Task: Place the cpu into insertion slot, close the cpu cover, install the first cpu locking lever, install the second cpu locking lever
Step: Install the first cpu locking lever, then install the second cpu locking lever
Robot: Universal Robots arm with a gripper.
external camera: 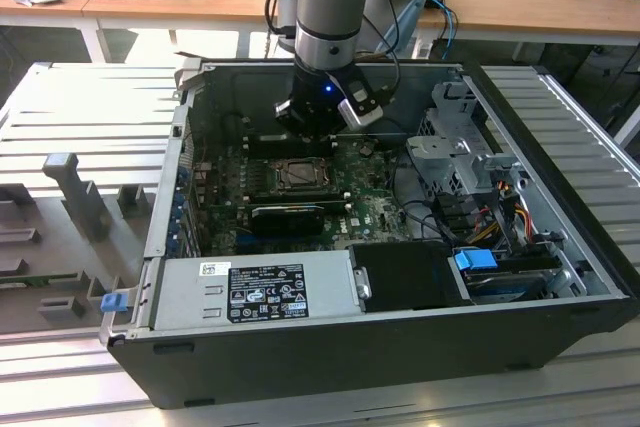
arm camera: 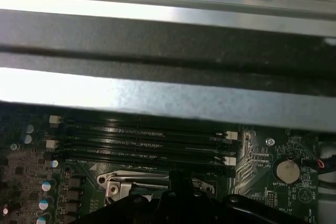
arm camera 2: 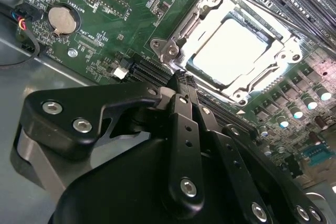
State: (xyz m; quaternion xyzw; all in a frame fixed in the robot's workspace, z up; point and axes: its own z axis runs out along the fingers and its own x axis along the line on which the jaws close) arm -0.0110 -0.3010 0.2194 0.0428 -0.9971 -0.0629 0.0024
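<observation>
Hovering: gripper [arm camera 2: 181, 80] just above board, fingers closed together, holding nothing | cpu [arm camera 2: 233, 51] seated in insertion slot [external camera: 300, 176] | cpu cover [arm camera 2: 207, 9] closed over it

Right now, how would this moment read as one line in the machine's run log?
end effector: above socket, holds nothing | pale silver-grey square cpu: seated in slot | dark metal frame cover: closed over it

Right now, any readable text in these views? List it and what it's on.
Little can be quoted.
Black label on the power supply: print too small to read.
White sticker above it: too small.
Silkscreen by the coin cell: "BATTERY".
</observation>
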